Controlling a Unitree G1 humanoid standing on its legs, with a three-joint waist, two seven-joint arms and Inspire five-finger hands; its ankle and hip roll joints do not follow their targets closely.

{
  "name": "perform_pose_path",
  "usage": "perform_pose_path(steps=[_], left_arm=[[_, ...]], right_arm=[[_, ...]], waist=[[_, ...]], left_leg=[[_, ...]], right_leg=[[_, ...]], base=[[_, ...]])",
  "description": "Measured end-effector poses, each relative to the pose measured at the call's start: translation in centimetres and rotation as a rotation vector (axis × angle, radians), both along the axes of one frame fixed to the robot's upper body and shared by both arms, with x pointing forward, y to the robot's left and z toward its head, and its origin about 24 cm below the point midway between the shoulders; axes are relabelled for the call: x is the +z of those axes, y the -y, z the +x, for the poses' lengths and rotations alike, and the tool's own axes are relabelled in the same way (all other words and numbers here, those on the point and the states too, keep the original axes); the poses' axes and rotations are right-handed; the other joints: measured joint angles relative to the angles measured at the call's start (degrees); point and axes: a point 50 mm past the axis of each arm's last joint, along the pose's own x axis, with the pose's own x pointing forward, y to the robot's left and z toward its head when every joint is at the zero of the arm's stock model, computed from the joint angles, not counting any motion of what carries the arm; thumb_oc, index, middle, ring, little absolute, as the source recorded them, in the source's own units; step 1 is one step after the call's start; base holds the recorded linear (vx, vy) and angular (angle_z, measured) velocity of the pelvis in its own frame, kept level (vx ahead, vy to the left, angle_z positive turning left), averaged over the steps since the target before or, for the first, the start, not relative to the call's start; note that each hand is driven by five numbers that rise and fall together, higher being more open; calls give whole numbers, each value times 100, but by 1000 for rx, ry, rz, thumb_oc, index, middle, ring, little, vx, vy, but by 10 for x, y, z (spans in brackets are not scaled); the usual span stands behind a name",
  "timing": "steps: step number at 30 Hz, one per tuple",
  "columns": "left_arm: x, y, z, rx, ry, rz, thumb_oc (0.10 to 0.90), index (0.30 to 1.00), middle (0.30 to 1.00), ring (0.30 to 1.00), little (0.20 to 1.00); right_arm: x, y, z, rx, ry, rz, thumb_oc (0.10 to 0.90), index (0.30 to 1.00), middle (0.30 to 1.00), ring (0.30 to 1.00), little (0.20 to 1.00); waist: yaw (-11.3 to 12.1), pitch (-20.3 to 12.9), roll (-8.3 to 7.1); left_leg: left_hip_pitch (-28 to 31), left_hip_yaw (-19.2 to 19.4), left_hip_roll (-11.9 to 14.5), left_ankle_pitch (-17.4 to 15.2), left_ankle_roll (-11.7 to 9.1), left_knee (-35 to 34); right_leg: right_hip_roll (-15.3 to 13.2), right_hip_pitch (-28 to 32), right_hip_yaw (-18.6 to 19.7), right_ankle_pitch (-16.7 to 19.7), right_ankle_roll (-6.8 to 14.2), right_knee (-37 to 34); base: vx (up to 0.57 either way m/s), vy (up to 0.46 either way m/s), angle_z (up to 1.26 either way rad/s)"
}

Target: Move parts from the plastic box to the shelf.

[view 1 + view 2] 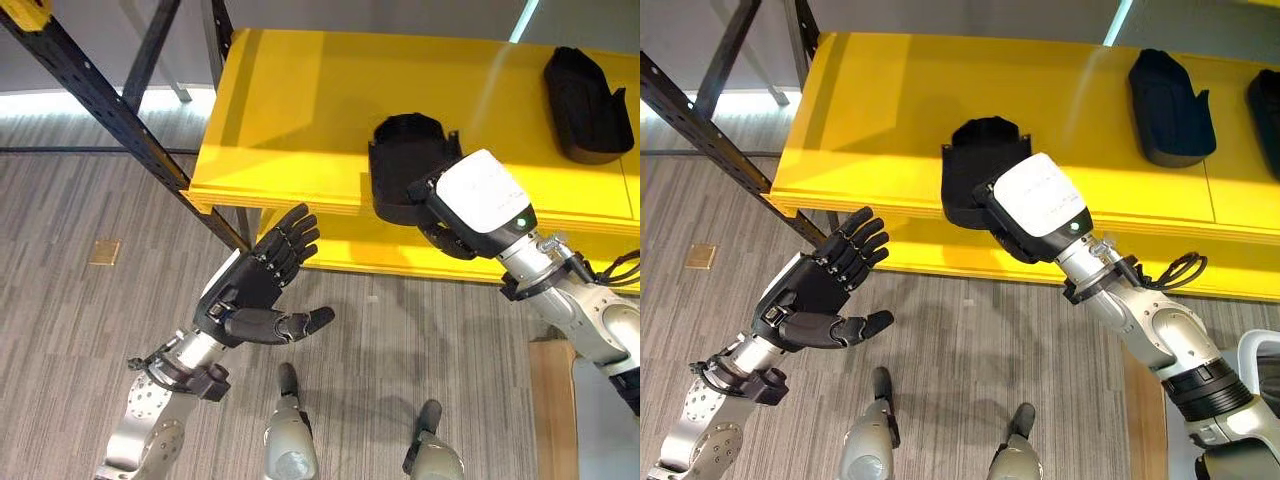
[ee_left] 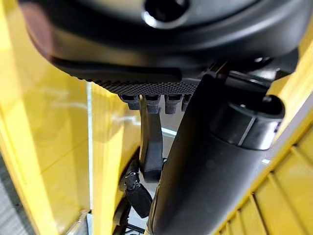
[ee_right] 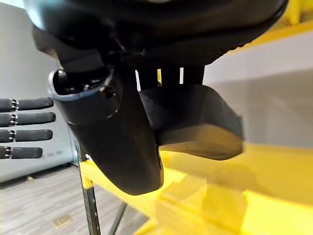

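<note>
Left eye view: right hand (image 1: 455, 205) at the front edge of the yellow shelf (image 1: 290, 110), fingers and thumb curled round a black part (image 1: 405, 160) held in the air above the shelf board. Right wrist view confirms it: thumb closed over the dark part (image 3: 195, 117), part's underside well clear of the yellow surface. Grip not yet released.

Second black part (image 1: 585, 100) lies further along the shelf toward the robot's right, well apart from the held one, so at least one transfer looks finished.

Left hand (image 1: 255, 285) hovers below the shelf edge, fingers straight and spread, holding nothing.

Judgement: mid-task, in the placing step. Left to do: lower the part, let go, withdraw, fetch more.
</note>
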Motion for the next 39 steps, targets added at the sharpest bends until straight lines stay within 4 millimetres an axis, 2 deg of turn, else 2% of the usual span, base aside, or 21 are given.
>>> perform_pose_path(steps=[3,5,6,8,9,10,11,13,14,15,17,18,20,23,29,33,37,39], left_arm=[[2,4,4,-23,2,-1,900,1000,1000,1000,1000],[-5,12,7,-63,-62,12,900,1000,1000,1000,1000],[-9,15,6,-77,-91,14,900,1000,1000,1000,1000],[-21,16,0,-73,-156,14,900,1000,1000,1000,1000],[-26,14,-3,-53,-184,14,900,1000,1000,1000,1000],[-33,10,-5,-25,-216,13,900,1000,1000,1000,1000],[-35,8,-6,-9,-227,13,900,1000,1000,1000,1000],[-40,5,-3,18,-251,14,900,1000,1000,1000,1000],[-40,1,-4,30,-256,25,900,1000,1000,1000,1000],[-42,-1,-5,41,-261,19,900,1000,1000,1000,1000],[-45,2,-8,32,-265,0,900,1000,1000,1000,1000],[-46,4,-8,11,-261,0,900,1000,1000,1000,1000],[-46,8,-10,-23,-263,1,900,1000,1000,1000,1000],[-44,7,-10,-33,-251,4,900,1000,1000,1000,1000],[-37,9,-4,-45,-216,8,900,1000,1000,1000,1000],[-34,11,0,-64,-199,11,900,1000,1000,1000,1000],[-35,9,0,-40,-211,16,900,1000,1000,1000,1000],[-34,10,0,-28,-210,11,900,1000,1000,1000,1000]], right_arm=[[-4,-1,0,4,-13,4,400,300,300,300,300],[-19,0,-3,5,-67,27,400,300,300,300,300],[-24,-1,-6,15,-85,28,400,300,300,300,300],[-34,-5,-9,33,-121,45,400,300,300,300,300],[-36,-9,-10,47,-128,51,400,300,300,300,300],[-39,-15,-12,66,-138,53,400,300,300,300,300],[-39,-18,-13,80,-140,51,400,300,300,300,300],[-42,-23,-16,99,-147,51,400,300,300,300,300],[-46,-22,-18,94,-155,43,400,300,300,300,300],[-49,-19,-19,78,-162,32,400,300,300,300,300],[-45,-15,-14,49,-148,17,400,300,300,300,300],[-41,-12,-7,27,-137,13,400,300,300,300,300],[-45,1,4,-53,-159,6,400,300,300,300,300],[-49,16,10,-138,-181,-9,400,300,300,300,300],[-42,12,10,-117,-160,-13,400,300,300,300,300],[-40,14,11,-124,-153,-19,400,300,300,300,300],[-38,12,11,-128,-168,-28,400,300,300,300,300],[-34,9,9,-126,-177,-30,400,300,300,300,300]], waist=[[-10,15,-77],[-34,11,-106],[-79,8,-137],[-67,-7,-199],[-101,-26,-244],[-92,-68,-299],[-87,-82,-329],[-188,-94,-384],[-264,-165,-504],[-263,-205,-531],[-75,-295,-333],[-10,-300,-230],[17,-292,-152],[-34,-285,-161],[-102,-261,-120],[-145,-178,3],[-297,-91,55],[-327,-57,118]], left_leg=[[159,53,-103,-279,-8,307],[274,-28,-94,-686,36,790],[360,-16,-95,-831,-6,882],[668,115,-84,-929,49,819],[793,203,-93,-939,69,732],[870,207,-106,-921,86,607],[864,206,-111,-911,95,586],[714,-132,-130,-856,133,638],[585,-383,-202,-812,72,602],[512,-501,-222,-708,31,513],[264,-458,46,-620,75,371],[91,-457,130,-576,172,363],[18,-453,142,-427,193,357],[57,-425,39,-379,-8,317],[72,-351,3,-374,-15,282],[110,-355,20,-380,-6,282],[300,-362,26,-447,82,258],[346,-336,34,-400,171,292]], right_leg=[[-159,213,-21,1,0,85],[-249,473,-105,7,-11,311],[-306,458,-184,58,-78,552],[-479,148,-213,167,-197,1254],[-569,-104,-202,58,-159,1578],[-587,-297,-217,-218,-133,1557],[-545,-402,-195,-295,-117,1433],[-243,-309,342,-316,-76,748],[-143,-146,458,-339,-97,381],[-63,-191,486,-68,0,412],[158,-444,375,-101,-95,396],[255,-610,323,-66,-156,439],[288,-673,285,-45,-184,478],[178,-632,270,-60,-111,480],[136,-629,252,-85,-86,477],[130,-680,253,-206,-90,676],[11,-831,277,-784,-173,1524],[-19,-876,273,-963,-222,1821]], base=[[183,263,-2],[274,169,6],[244,87,-6],[219,-95,-44],[255,-205,-57],[260,-244,-35],[216,-195,1],[145,-215,69],[-38,-164,126],[-66,-115,112],[9,-114,25],[74,-126,-9],[111,-74,2],[79,-23,7],[56,-49,2],[71,-148,1],[129,-158,10],[-27,-160,22]])
